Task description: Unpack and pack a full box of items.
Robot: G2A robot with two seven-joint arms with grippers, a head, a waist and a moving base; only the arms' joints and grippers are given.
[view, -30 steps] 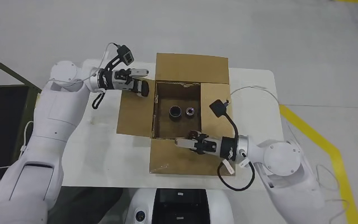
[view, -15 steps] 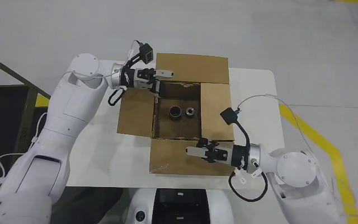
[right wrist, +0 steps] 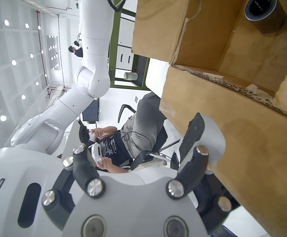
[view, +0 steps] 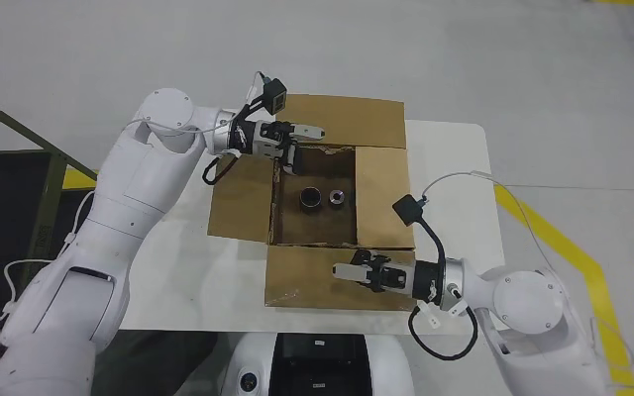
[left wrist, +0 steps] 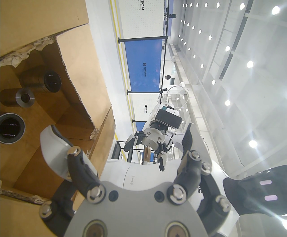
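An open cardboard box [view: 238, 203] sits mid-table with all flaps folded out. On its floor stand a dark cylinder [view: 311, 198] and a small metal ring [view: 337, 196]. In the left wrist view several dark hollow cylinders [left wrist: 48, 80] stand inside the box [left wrist: 74, 67]. My left gripper [view: 302, 145] [left wrist: 121, 143] hovers open and empty at the box's far-left corner. Over the near flap [view: 307, 282] my right gripper [view: 350, 269] [right wrist: 139, 134] is open and empty, beside the flap [right wrist: 235, 139]. One dark cylinder [right wrist: 260, 11] shows in the right wrist view.
The white table [view: 446, 158] has bare room to the right of the box and a strip on the left [view: 168, 267]. A dark green frame [view: 30, 148] stands off the table's left edge. The spread flaps [view: 342, 119] cover much of the tabletop.
My left gripper has swung right, from over the left flap to the box's far-left corner. My right gripper has drawn back a little to the right over the front flap.
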